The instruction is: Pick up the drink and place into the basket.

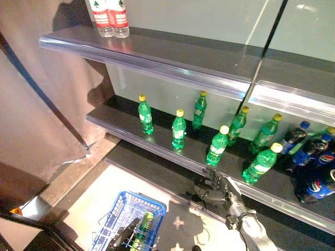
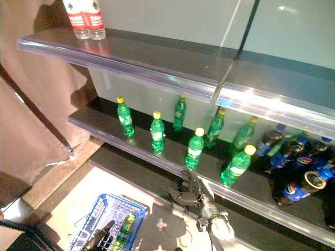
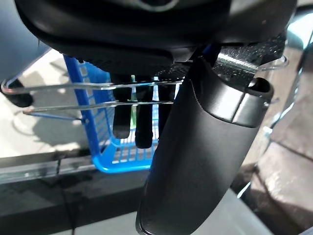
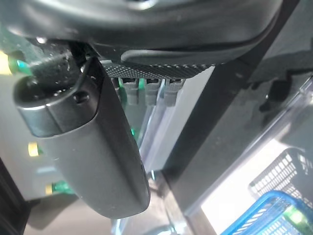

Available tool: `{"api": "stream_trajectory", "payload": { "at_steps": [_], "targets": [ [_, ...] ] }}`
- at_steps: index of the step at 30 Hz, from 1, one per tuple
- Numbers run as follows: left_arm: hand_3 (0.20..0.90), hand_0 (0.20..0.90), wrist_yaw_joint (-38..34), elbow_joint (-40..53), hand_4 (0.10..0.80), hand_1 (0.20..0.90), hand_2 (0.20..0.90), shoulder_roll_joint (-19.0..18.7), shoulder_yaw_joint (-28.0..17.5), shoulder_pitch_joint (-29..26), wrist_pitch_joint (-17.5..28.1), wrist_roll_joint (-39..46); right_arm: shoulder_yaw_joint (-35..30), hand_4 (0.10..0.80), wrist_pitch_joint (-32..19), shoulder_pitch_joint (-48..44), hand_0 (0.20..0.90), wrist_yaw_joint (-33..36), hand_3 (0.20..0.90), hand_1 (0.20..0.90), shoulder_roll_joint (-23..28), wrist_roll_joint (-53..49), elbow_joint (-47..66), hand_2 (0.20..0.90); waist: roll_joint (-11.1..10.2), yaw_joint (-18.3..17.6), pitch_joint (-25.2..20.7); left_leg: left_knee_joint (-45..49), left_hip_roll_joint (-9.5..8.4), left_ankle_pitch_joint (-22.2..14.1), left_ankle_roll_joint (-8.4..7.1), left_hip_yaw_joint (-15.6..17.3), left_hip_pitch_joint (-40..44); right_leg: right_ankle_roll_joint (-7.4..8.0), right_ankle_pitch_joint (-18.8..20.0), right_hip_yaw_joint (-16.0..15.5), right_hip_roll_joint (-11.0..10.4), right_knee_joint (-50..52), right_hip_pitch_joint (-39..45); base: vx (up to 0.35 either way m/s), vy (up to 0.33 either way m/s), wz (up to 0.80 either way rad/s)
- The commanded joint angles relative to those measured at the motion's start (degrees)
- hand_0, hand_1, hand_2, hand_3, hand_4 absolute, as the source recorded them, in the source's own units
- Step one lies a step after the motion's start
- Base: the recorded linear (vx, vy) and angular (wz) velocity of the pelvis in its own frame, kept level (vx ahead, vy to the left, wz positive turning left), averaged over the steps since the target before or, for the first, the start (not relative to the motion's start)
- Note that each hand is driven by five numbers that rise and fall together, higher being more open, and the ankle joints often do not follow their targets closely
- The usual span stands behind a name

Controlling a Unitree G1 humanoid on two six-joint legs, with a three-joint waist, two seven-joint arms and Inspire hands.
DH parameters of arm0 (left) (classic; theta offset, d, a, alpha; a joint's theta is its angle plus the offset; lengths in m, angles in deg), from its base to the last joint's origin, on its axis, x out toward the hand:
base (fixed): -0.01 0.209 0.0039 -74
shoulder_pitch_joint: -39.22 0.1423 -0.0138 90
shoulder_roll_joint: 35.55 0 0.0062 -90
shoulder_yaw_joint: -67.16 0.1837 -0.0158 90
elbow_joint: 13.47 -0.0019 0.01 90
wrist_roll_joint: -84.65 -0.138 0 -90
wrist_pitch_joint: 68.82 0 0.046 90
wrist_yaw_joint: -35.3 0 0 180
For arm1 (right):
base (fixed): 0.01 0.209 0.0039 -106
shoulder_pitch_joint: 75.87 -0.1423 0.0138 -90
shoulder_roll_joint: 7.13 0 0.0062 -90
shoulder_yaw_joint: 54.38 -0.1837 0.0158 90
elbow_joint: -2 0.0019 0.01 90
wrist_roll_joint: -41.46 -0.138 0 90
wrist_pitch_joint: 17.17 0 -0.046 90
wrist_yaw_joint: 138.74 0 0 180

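Lying in the blue basket (image 1: 121, 215) at lower left, a green bottle (image 1: 143, 226) rests beside the left hand (image 1: 124, 234), whose fingers curl around the wire handles. Right hand (image 1: 211, 189), fingers extended and empty, hovers lower centre below the shelf's (image 1: 157, 144) front bottle (image 1: 217, 145).

8 green bottles (image 1: 178, 130) w/ yellow caps stand on the mid shelf (image 1: 157, 149), plus 1 more green bottle (image 1: 142, 228) lying in the blue basket (image 1: 152, 206). 2 clear bottles (image 1: 109, 15) w/ red labels on the top shelf (image 1: 157, 60), approx 5 dark cola bottles (image 1: 309, 151) at the far right of the mid shelf, exact no. hard to tell. 1 basket, 2 shelves w/ stock, 2 hands: left hand (image 1: 123, 236) at the basket, right hand (image 1: 212, 189) below the mid shelf edge.
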Motion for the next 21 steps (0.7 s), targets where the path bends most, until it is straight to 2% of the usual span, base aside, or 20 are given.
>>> {"api": "stream_trajectory", "payload": {
  "at_steps": [1,10,14,21],
  "targets": [
    [0.200,0.300,4.66,1.50,0.100,0.300,0.300,-2.21,0.36,-1.40,3.13,-0.64,-2.55,0.800,-7.33,-3.74,0.900,1.41,0.900,0.900,0.71,-2.67,8.42,0.900,-1.18,1.15,-1.81,7.33,-4.66,-10.85,1.92,0.83,-0.67,0.54,-2.28,2.93,1.79,0.94,-1.37,0.004,-0.007,-0.21],
    [0.200,0.300,4.23,1.06,0.100,0.300,0.300,-1.95,-0.46,-0.93,3.45,-0.59,-3.76,0.800,-10.67,-4.05,0.900,9.77,0.900,0.900,0.78,0.88,9.57,0.900,-1.07,1.39,-1.77,7.38,-4.83,-10.80,2.08,0.12,-1.02,0.58,-2.35,2.88,1.89,1.34,-1.78,0.005,-0.003,-0.04],
    [0.200,0.300,3.82,1.30,0.100,0.300,0.300,-1.83,-0.90,-0.63,3.43,-0.01,-4.47,0.800,-13.98,-4.83,0.900,17.83,0.900,0.900,1.84,7.59,11.70,0.900,-0.63,1.74,-1.20,7.06,-4.96,-10.65,2.22,-0.58,-1.19,0.66,-2.50,2.63,1.88,1.61,-2.07,0.000,0.000,0.00],
    [0.200,0.300,3.50,1.74,0.100,0.300,0.300,-1.53,-1.33,0.36,3.67,0.08,-5.41,0.800,-16.39,-5.96,0.900,25.83,0.900,0.900,2.66,11.51,13.22,0.900,-0.20,2.63,-0.56,6.23,-5.06,-10.20,2.29,-1.74,-1.24,0.73,-2.71,1.99,1.81,1.65,-2.09,0.013,-0.004,0.00]
  ]
}}
